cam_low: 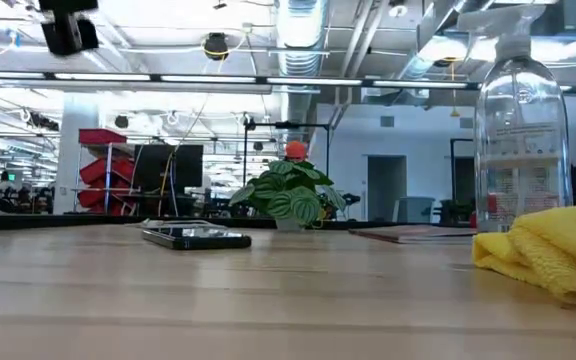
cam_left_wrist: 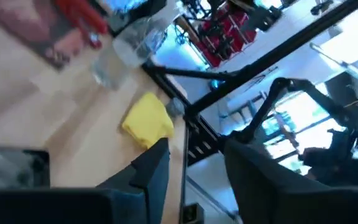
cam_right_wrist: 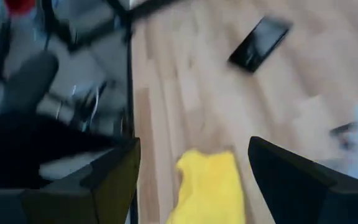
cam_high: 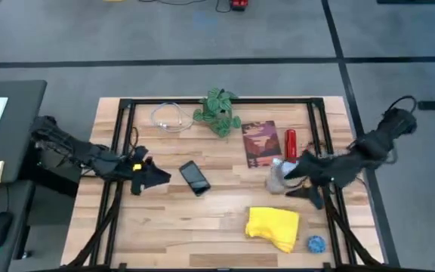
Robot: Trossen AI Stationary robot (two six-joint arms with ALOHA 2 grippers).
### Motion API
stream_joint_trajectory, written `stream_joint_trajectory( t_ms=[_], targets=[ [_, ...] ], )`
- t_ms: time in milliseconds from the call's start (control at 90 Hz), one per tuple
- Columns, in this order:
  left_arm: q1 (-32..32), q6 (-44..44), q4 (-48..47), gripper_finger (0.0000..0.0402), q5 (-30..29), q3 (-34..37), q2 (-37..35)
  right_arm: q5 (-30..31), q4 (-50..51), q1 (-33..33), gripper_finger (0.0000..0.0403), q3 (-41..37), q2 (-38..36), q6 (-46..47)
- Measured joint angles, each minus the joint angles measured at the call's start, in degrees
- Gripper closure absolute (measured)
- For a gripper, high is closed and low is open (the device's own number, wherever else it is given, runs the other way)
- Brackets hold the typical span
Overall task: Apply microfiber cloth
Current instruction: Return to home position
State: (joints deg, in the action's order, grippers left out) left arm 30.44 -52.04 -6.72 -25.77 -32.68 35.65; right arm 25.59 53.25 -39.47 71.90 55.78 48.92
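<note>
The yellow microfiber cloth [cam_high: 273, 227] lies crumpled on the wooden table near its front right, and it also shows in the low view [cam_low: 558, 255]. A black phone [cam_high: 195, 177] lies flat at mid-table. My right gripper [cam_high: 299, 185] hovers open above the table between the clear spray bottle [cam_high: 278, 175] and the cloth. In its wrist view the cloth [cam_right_wrist: 210, 186] shows between its spread fingers [cam_right_wrist: 194, 146]. My left gripper [cam_high: 157, 177] stands open just left of the phone and holds nothing [cam_left_wrist: 196, 149].
A small blue ball [cam_high: 316, 243] lies right of the cloth, near the front edge. A book [cam_high: 260, 143], a red object [cam_high: 291, 143], a potted plant [cam_high: 219, 112] and a coiled white cable [cam_high: 171, 117] sit toward the far side. A black frame [cam_high: 119, 151] runs along the table's sides.
</note>
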Motion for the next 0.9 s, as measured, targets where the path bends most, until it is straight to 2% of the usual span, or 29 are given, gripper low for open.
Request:
stream_joint_trajectory(
  t_ms=[122,222,311,389,511,600,744,822,900],
  targets=[
    [3.5,2.1,0.3,0.0328,-5.5,-2.1,0.0,7.3,1.4,-5.0,0.0122,-2.9,-4.8,5.3],
    [5.6,2.3,0.2,0.0344,-6.9,-2.5,-0.1,8.3,-1.7,-8.0,0.0122,-9.5,-9.9,10.9],
    [7.5,2.3,-1.0,0.0354,-7.4,-2.5,0.0,9.2,-8.4,-10.4,0.0122,-18.0,-14.4,14.4],
    [8.7,1.9,-2.8,0.0361,-10.6,-2.3,-0.1,9.4,-15.5,-11.9,0.0122,-25.9,-18.2,16.5],
    [8.9,-1.0,-2.2,0.0371,-12.0,0.4,-1.2,9.5,-30.0,-12.5,0.0123,-37.2,-21.6,13.9],
    [7.2,-0.9,3.8,0.0382,-12.0,4.3,-2.3,9.3,-39.1,-11.5,0.0131,-43.5,-21.7,7.2],
    [0.1,4.8,23.0,0.04,-9.5,11.5,-1.7,8.5,-47.4,-6.5,0.0154,-49.9,-21.4,2.3],
    [-4.1,7.0,29.5,0.0399,-6.5,14.9,-1.6,6.1,-49.2,-2.5,0.0171,-52.4,-21.6,1.9],
    [-8.4,7.3,32.7,0.0401,-3.1,17.3,-2.3,1.1,-53.6,2.0,0.0186,-54.7,-21.8,0.3]
  ],
)
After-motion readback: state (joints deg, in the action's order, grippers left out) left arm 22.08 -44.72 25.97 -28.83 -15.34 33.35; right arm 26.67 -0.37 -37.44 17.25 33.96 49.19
